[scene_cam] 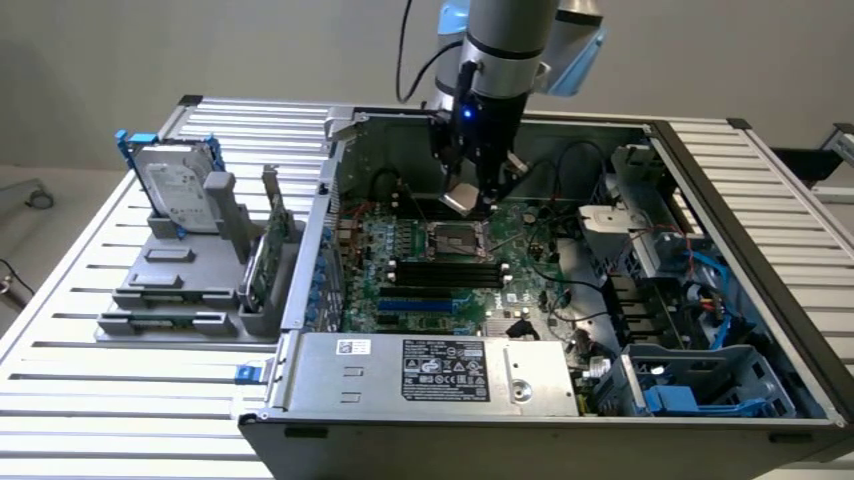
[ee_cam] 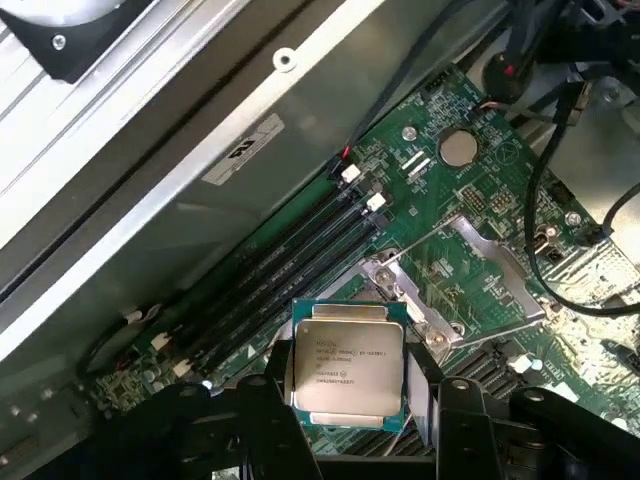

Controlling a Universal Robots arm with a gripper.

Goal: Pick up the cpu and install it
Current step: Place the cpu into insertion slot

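My fingers point(ee_cam: 262, 405) grip the cpu point(ee_cam: 347, 366) by two opposite edges, near the socket point(scene_cam: 454, 238). It seems light, rigid, fragile; I'd hold edges only.

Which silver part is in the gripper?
The small square cpu, gripped over the motherboard; the bigger blue-framed hard drive stands outside the case.

The arm point(scene_cam: 507, 40) runs off the exterior view's top edge; print on the cpu point(ee_cam: 347, 368) is partly readable in the wrist view.
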